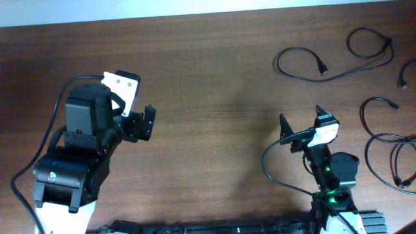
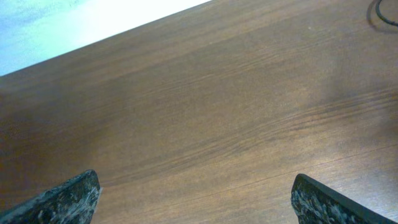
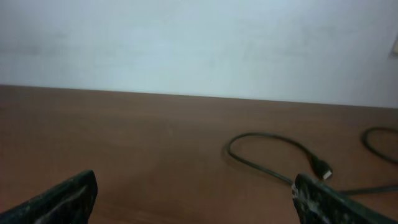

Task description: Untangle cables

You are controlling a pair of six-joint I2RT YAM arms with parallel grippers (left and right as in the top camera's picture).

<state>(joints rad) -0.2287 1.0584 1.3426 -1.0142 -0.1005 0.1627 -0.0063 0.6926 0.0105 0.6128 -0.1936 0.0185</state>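
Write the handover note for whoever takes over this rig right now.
Left gripper: open, empty, over bare table on the left side.
Right gripper: open, empty, close to the cables.
Cables: one long cable lies spread out on its own at the far right. More cables loop along the right edge, and some cross each other.
Done: at least one cable lies apart.
Left: probably separating the crossing loops; whether they are knotted cannot be told.
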